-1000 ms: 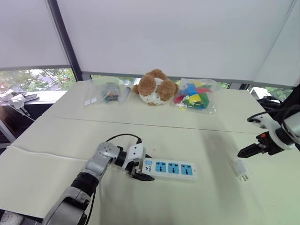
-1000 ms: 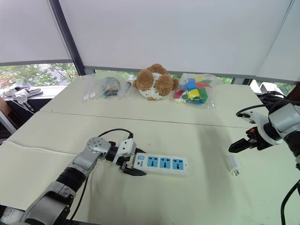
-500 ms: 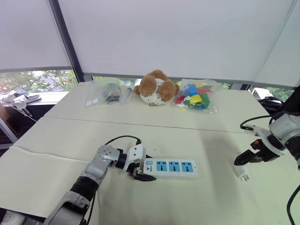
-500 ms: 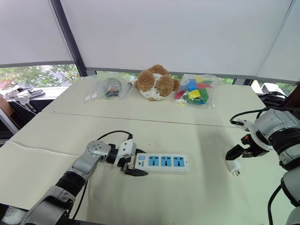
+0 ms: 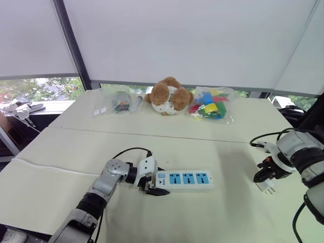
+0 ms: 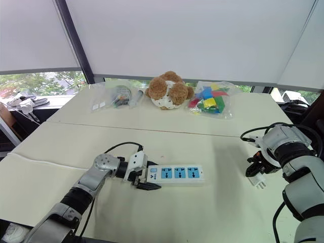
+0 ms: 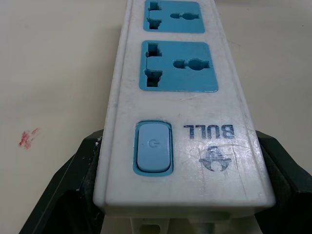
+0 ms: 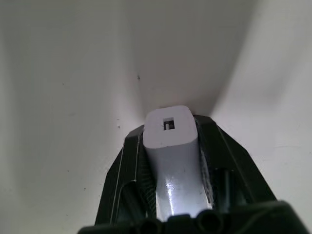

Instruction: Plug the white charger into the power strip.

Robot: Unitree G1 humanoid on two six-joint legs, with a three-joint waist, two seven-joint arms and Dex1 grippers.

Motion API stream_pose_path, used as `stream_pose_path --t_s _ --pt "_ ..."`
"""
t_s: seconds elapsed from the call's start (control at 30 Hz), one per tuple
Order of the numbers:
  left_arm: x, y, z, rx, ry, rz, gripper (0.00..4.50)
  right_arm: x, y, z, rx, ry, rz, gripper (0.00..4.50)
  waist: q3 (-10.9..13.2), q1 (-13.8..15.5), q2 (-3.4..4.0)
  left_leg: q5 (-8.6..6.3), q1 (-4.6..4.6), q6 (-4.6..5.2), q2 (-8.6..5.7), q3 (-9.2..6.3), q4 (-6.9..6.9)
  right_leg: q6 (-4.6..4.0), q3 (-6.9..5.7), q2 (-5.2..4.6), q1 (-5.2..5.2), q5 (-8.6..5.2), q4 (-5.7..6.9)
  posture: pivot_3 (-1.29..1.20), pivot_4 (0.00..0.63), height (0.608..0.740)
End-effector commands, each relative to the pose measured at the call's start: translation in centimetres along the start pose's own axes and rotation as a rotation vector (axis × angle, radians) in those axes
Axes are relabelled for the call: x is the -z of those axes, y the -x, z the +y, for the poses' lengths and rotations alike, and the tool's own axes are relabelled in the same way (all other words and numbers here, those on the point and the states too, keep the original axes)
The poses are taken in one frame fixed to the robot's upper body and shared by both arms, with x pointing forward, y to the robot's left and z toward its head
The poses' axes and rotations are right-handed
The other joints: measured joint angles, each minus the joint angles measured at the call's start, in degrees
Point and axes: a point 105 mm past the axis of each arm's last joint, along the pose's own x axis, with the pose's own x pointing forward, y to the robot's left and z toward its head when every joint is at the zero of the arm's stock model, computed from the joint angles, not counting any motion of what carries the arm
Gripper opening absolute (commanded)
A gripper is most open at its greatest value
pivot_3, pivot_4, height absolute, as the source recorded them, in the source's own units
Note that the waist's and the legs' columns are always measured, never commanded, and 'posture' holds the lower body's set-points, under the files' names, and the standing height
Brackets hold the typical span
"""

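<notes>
Power strip [image 5: 185, 179] lay flat on the cream table [image 5: 217, 147] with its three blue sockets facing up. I had the left gripper [image 5: 155, 183] clamped on its switch end. In the left wrist view, one black finger pressed against each long side beside the blue button. A black cable [image 5: 129, 149] looped from the top of that gripper back towards its arm.

Well apart to the right, the white charger [image 5: 267, 186] sat low at the table surface, with its metal prongs showing at the nearer end. The right gripper [image 6: 254, 170] was closed around it. In the right wrist view, the charger's body was wedged between the two fingers, and an end face with a small square opening was in sight. I could not tell whether the charger rested on the table or was just clear of it.

At the far side, a brown teddy bear [image 5: 168, 94] sat between a clear bag of small parts [image 5: 115, 101] and a bag of coloured blocks [image 5: 210, 105].
</notes>
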Motion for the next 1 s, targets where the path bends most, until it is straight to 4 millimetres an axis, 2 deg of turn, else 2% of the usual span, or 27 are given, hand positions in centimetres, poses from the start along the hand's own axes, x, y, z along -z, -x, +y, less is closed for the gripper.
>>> stream_pose_path --t_s 0.03,0.2,0.27,0.33,0.43,0.53,0.6,0.7,0.73,0.87,1.0 --pt "0.4 -0.8 -0.4 0.014 0.01 0.007 3.09 0.3 -0.9 0.4 -0.031 -0.005 0.016 0.78 0.0 -0.01 0.0 0.0 0.05 0.0 0.0 0.0 -0.01 0.0 0.0 0.0 0.04 0.0 -0.01 0.0 0.15 0.739" --pt "0.3 -0.8 0.2 0.002 0.008 0.007 3.09 -0.6 -0.2 0.8 -0.047 0.022 -0.04 0.78 -0.01 0.02 0.0 0.0 0.07 0.0 0.0 -0.01 -0.01 0.0 0.0 0.0 0.07 0.0 0.0 0.0 0.15 0.739" --pt "0.4 -0.7 0.2 0.025 0.008 0.013 3.09 -1.9 1.0 1.2 -0.049 0.097 -0.115 0.78 -0.01 -0.15 0.01 0.0 0.07 -0.01 0.0 -0.01 -0.01 0.0 0.0 0.0 0.06 0.0 0.01 0.0 0.15 0.739" --pt "0.7 -0.5 -0.1 0.071 -0.002 0.036 3.09 -4.2 3.0 2.5 -0.085 0.215 -0.256 0.78 0.0 -0.16 0.11 0.0 0.07 -0.01 0.0 0.0 -0.01 0.0 0.0 0.0 0.03 0.0 0.03 0.0 0.15 0.739" --pt "1.0 0.2 -0.3 0.177 -0.038 0.113 3.09 -7.4 7.4 7.2 -0.242 0.56 -0.639 0.78 0.01 -0.16 0.15 0.01 0.02 -0.02 0.01 0.01 -0.07 0.02 0.01 0.03 -0.06 0.01 0.04 0.0 0.15 0.739" --pt "1.0 0.6 0.4 0.227 -0.069 0.169 3.09 -7.5 9.9 10.3 -0.33 0.698 -0.892 0.78 0.02 0.0 0.09 0.0 0.01 -0.01 0.04 -0.14 -0.15 0.06 -0.04 0.13 -0.04 -0.01 0.02 0.0 0.15 0.739" --pt "1.0 0.8 1.1 0.231 -0.085 0.195 3.09 -7.3 10.2 12.4 -0.419 0.706 -1.033 0.78 0.03 -0.05 0.02 -0.01 0.01 0.0 0.11 -0.24 -0.18 0.07 -0.07 0.23 -0.02 -0.02 0.02 0.0 0.15 0.739" --pt "0.8 1.2 2.0 0.24 -0.098 0.208 3.09 -6.2 9.2 14.9 -0.539 0.719 -1.211 0.78 0.03 -0.22 -0.11 -0.01 0.02 0.01 0.33 -0.34 -0.17 0.06 -0.07 0.51 0.01 -0.02 -0.01 0.0 0.15 0.739" --pt "0.6 1.2 2.2 0.246 -0.109 0.212 3.09 -5.6 8.0 15.3 -0.556 0.719 -1.245 0.78 0.03 -0.24 -0.1 0.0 0.03 0.0 0.35 -0.37 -0.17 0.06 -0.06 0.56 0.0 -0.02 0.0 0.0 0.15 0.739" --pt "1.0 1.6 2.5 0.259 -0.15 0.249 3.09 -4.5 5.5 16.5 -0.611 0.671 -1.338 0.78 0.03 -0.46 -0.1 0.03 0.02 -0.05 0.35 -0.4 -0.15 0.06 -0.03 0.59 -0.01 -0.02 0.03 0.0 0.15 0.739" --pt "0.9 2.6 2.7 0.265 -0.141 0.242 3.09 -2.9 2.4 18.6 -0.659 0.682 -1.399 0.78 0.03 -1.47 -0.1 0.04 0.06 -0.07 0.38 -0.47 -0.16 0.06 -0.02 0.66 0.02 -0.02 0.06 0.0 0.15 0.739"
